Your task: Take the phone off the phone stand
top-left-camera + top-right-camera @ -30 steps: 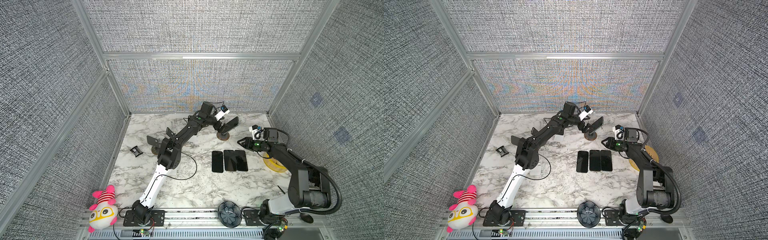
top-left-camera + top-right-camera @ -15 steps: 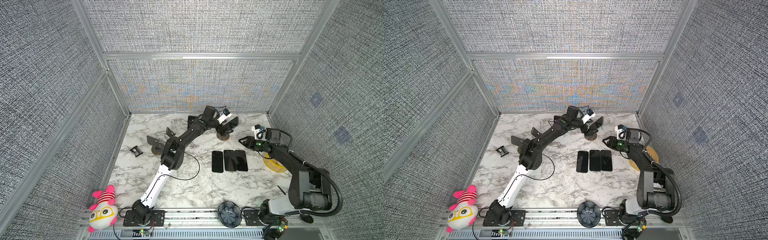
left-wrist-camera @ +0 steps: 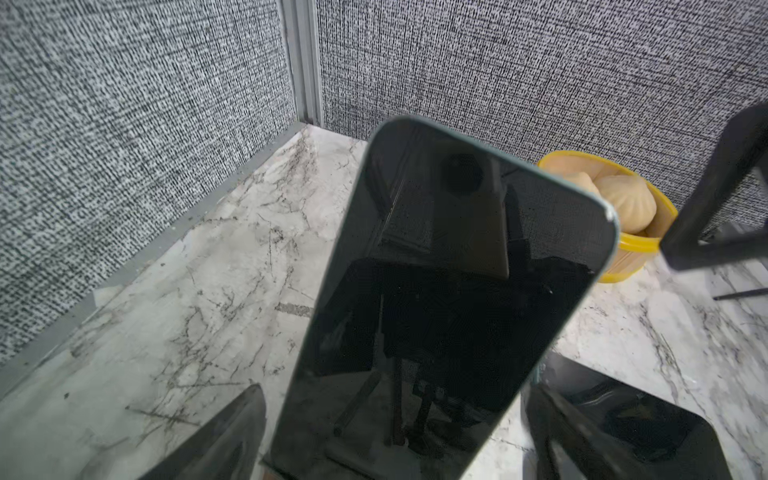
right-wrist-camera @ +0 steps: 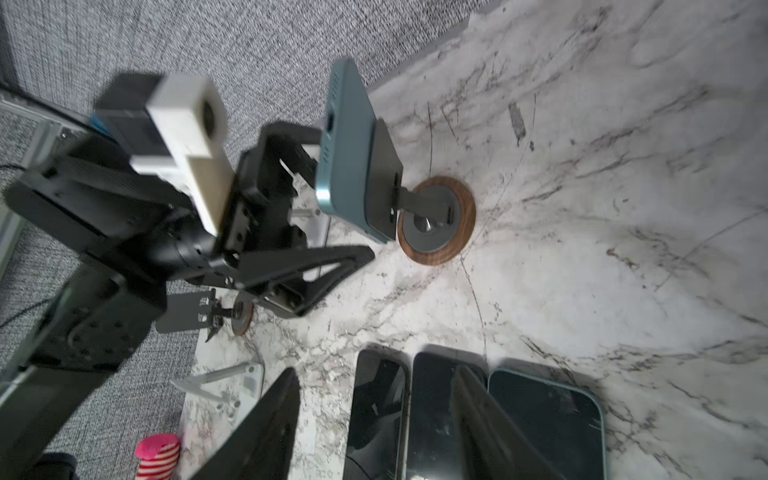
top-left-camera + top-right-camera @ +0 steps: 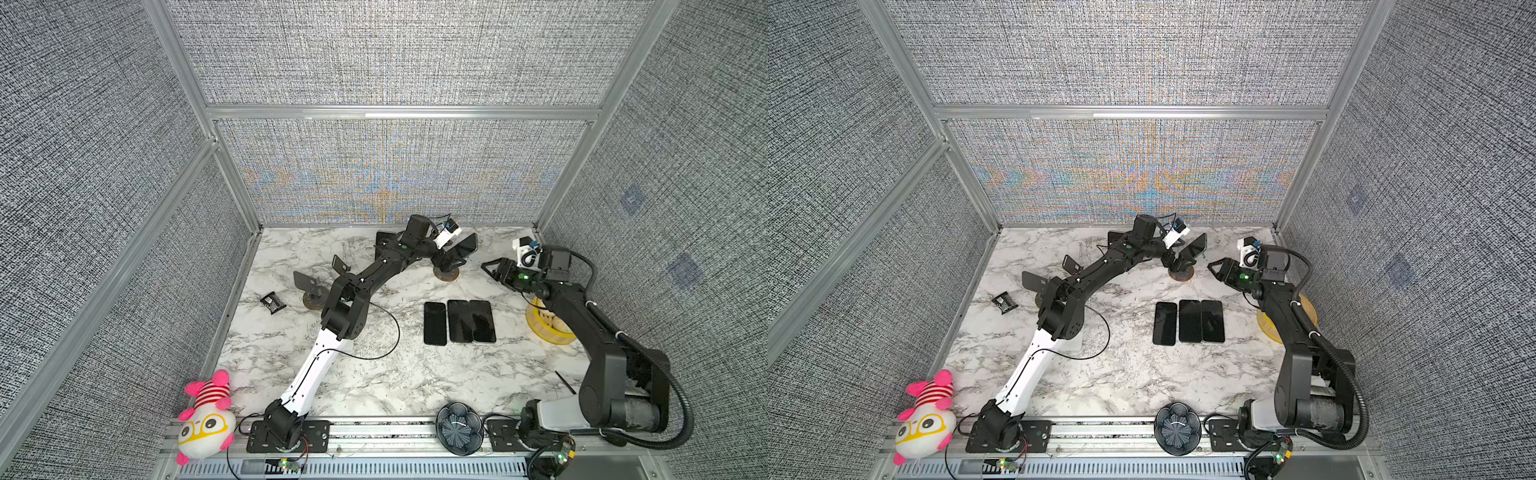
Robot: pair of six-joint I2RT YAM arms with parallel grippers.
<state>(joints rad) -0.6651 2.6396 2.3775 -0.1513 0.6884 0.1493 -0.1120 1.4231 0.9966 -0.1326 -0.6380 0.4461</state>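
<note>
- A teal-edged phone with a dark glass screen (image 5: 466,246) sits propped on its phone stand, a black bracket on a round wood-rimmed base (image 5: 446,273). The stand is near the back of the white marble worktop (image 5: 395,382).
- The left claw (image 5: 452,258) is right at that phone, released and spread wide. In the left wrist view a finger (image 3: 224,436) shows on either side of the phone, with bare worktop in both gaps, so nothing is pinched.
- The right claw (image 5: 491,269) hangs to the right of the stand, apart from it, jaws parted and grasping nothing.
- Three dark flat phones (image 5: 459,321) lie side by side in a tight row on the worktop, in front of the stand.
- A round yellow basket of pale dumplings (image 5: 548,328) sits partly under the right arm.
- Another black stand on a round base (image 5: 309,286) is off to the left of the left arm.
- A pink-and-white plush toy (image 5: 205,419) lies at the front left corner.
</note>
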